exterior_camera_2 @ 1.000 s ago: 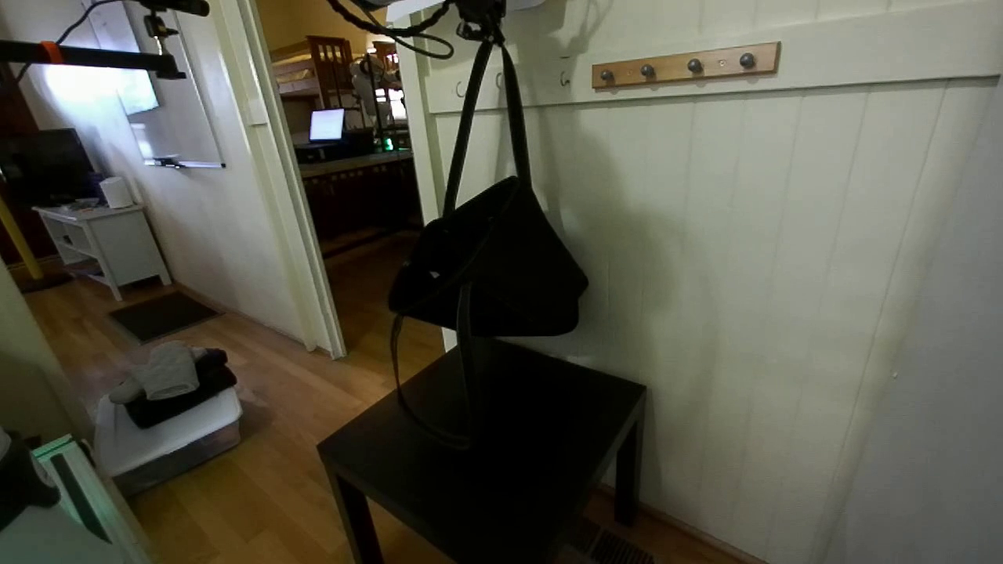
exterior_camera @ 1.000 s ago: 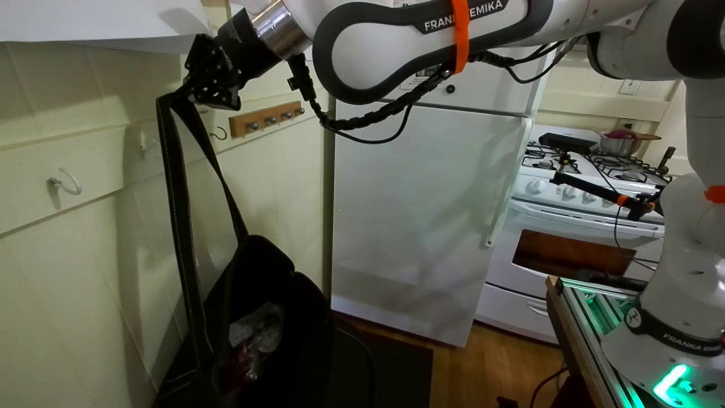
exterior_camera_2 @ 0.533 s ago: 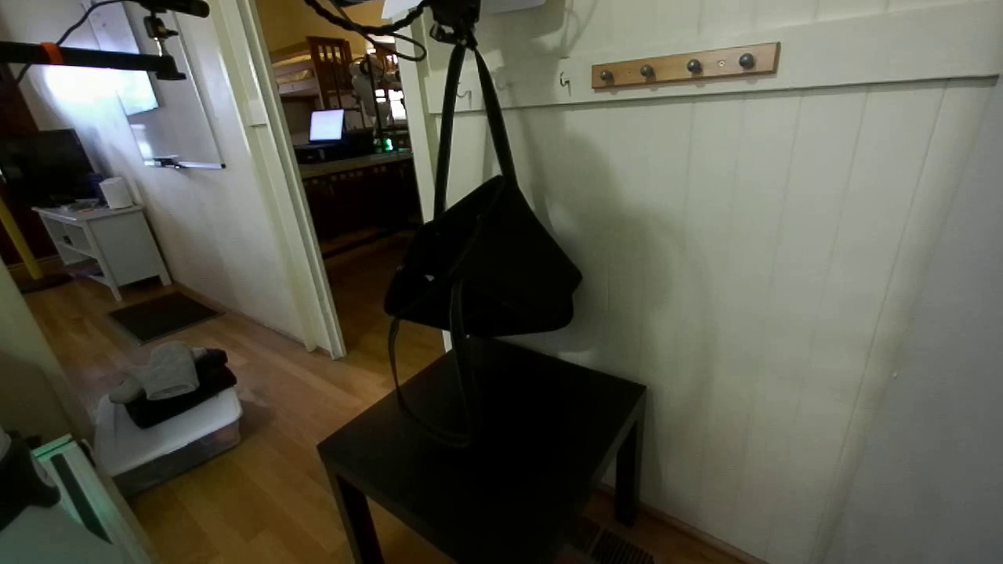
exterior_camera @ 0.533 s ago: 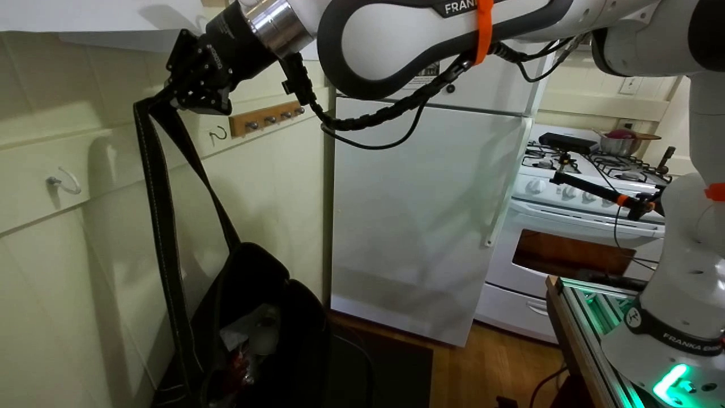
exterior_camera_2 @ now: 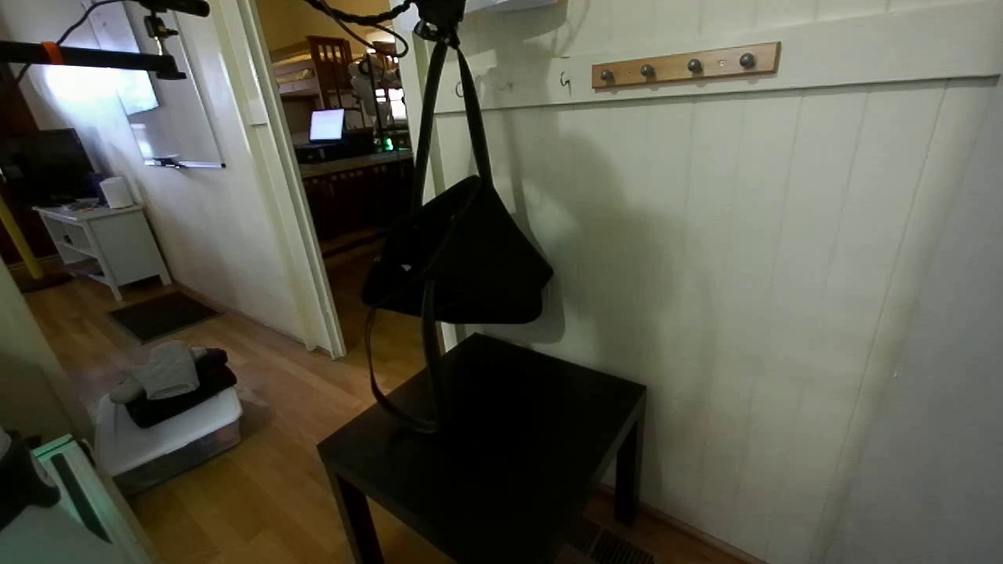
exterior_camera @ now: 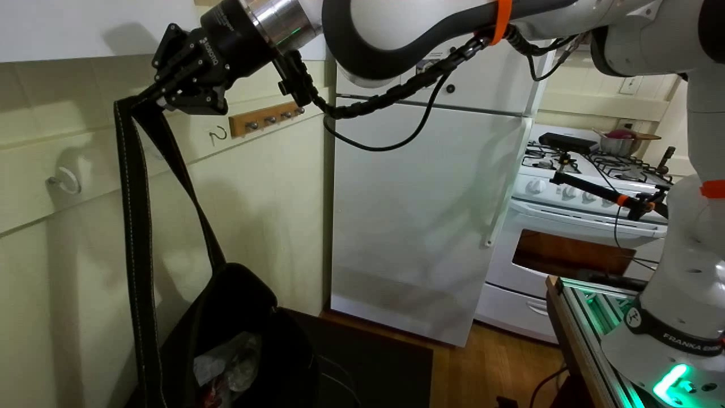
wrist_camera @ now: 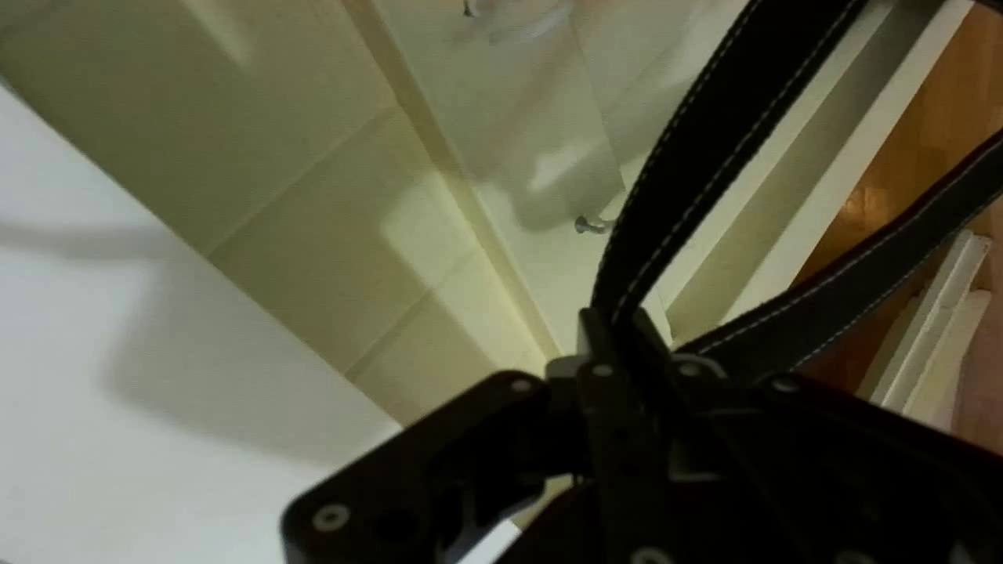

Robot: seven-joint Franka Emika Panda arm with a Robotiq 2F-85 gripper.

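The end effector (wrist_camera: 615, 329) pinches the strap (exterior_camera: 135, 226) of a black bag (exterior_camera_2: 490, 258), its jaws pressed together. In the wrist view, one length of strap runs from the jaws toward one o'clock, another toward two o'clock. In both exterior views the bag hangs from that grip, between five and six o'clock of it. In an exterior view the bag tilts with its mouth toward ten o'clock, and a loose strap (exterior_camera_2: 432, 352) droops from it at seven o'clock; whether this touches the black surface (exterior_camera_2: 533, 423) at six o'clock, I cannot tell. Clear wrapping (exterior_camera: 243, 365) shows inside the bag. Along the wall (exterior_camera_2: 783, 196), a knobbed rack (exterior_camera_2: 666, 69) sits at three o'clock from the end effector in both exterior views, and in an exterior view a pale hook (exterior_camera: 69, 181) sits between seven and eight o'clock. There too, the fridge (exterior_camera: 413, 226) stands at four o'clock, with the stove (exterior_camera: 572, 211) beside it at three o'clock. A lidded box (exterior_camera_2: 176, 450) bearing clothes (exterior_camera_2: 174, 374) rests on the floor (exterior_camera_2: 274, 470) at eight o'clock from the bag.
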